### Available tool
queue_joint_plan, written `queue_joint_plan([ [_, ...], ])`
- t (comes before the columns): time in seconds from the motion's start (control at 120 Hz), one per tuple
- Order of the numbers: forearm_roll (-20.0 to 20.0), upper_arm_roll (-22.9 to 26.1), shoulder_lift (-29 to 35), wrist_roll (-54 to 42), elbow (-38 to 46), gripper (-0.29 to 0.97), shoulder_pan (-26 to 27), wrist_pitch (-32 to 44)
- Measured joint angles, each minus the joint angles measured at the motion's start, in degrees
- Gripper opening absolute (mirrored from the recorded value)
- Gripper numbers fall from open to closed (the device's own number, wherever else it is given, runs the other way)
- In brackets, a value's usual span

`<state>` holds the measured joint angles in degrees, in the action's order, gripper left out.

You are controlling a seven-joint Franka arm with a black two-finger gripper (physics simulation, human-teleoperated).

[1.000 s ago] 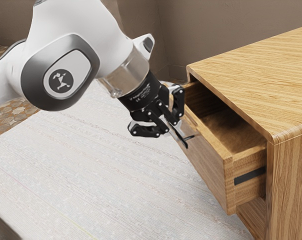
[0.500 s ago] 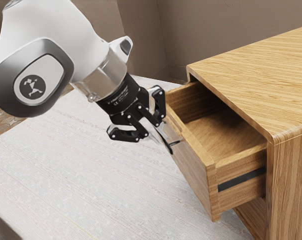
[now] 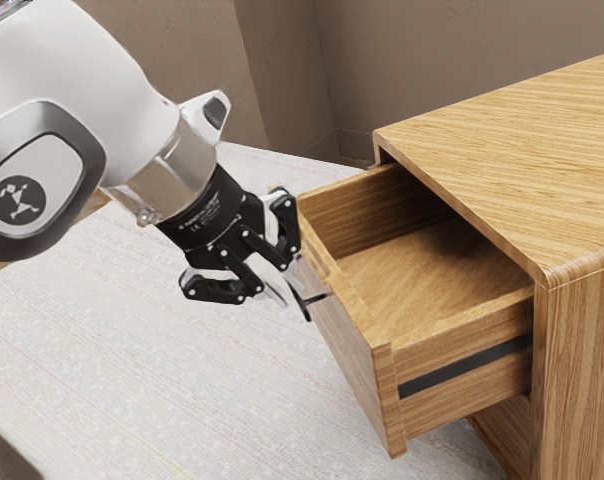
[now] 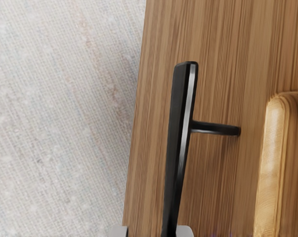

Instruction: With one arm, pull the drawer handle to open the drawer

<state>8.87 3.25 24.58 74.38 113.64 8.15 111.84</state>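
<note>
Finding: the jaws stand apart around the black handle point(image 3: 300, 302), with only the right finger against it. In the wrist view the handle's bar point(image 4: 180, 148) runs straight down between them, standing off the front panel on its post, so a pull acts squarely on the panel. The drawer point(image 3: 422, 285) stands well out of the wooden cabinet point(image 3: 522, 150), interior exposed. Assessment: the opening appears largely accomplished. The jaws' position suits a further straight pull.

The drawer point(image 3: 422, 300) has been pulled farther out of the cabinet point(image 3: 522, 170), toward the exterior view's left. The gripper point(image 3: 290, 272), open around the handle point(image 3: 300, 300), has been moved back with it. More of the drawer's inside is shown.
</note>
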Motion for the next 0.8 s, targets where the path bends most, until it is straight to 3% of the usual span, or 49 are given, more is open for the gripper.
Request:
queue_joint_plan([
  [0.525,0.0,0.3,9.0,0.1,7.2,0.02,-4.2,-1.1],
  [0.8,0.1,0.5,10.7,0.1,8.2,0.03,-4.4,-2.4],
])
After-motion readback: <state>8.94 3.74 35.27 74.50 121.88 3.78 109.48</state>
